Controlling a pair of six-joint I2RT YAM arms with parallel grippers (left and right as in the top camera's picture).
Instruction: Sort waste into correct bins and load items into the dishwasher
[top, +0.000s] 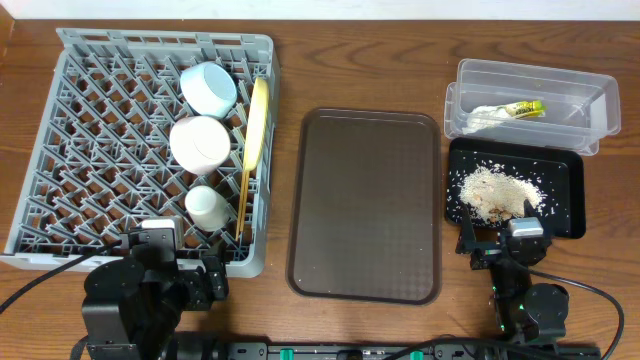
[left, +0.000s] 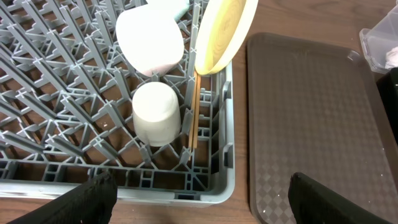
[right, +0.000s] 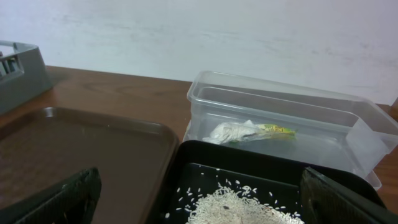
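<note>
The grey dish rack (top: 90, 150) at the left holds the light blue bowl (top: 208, 87), the white-pinkish bowl (top: 199, 142), the small white cup (top: 207, 205), the yellow plate (top: 257, 122) on edge and the chopsticks (top: 242, 205). The cup (left: 157, 114), plate (left: 225, 31) and chopsticks (left: 194, 112) also show in the left wrist view. The clear tub (top: 530, 105) holds the snack wrapper (top: 524, 109) and white scrap (top: 484, 118). The black tray (top: 565, 190) holds rice crumbs (top: 494, 190). My left gripper (top: 185, 275) is open at the rack's front edge. My right gripper (top: 505, 250) is open at the black tray's near edge.
The large dark brown serving tray (top: 368, 205) lies between the rack and the bins. In the right wrist view the clear tub (right: 292, 134) stands behind the black tray (right: 205, 162), with a white wall beyond the table's far edge.
</note>
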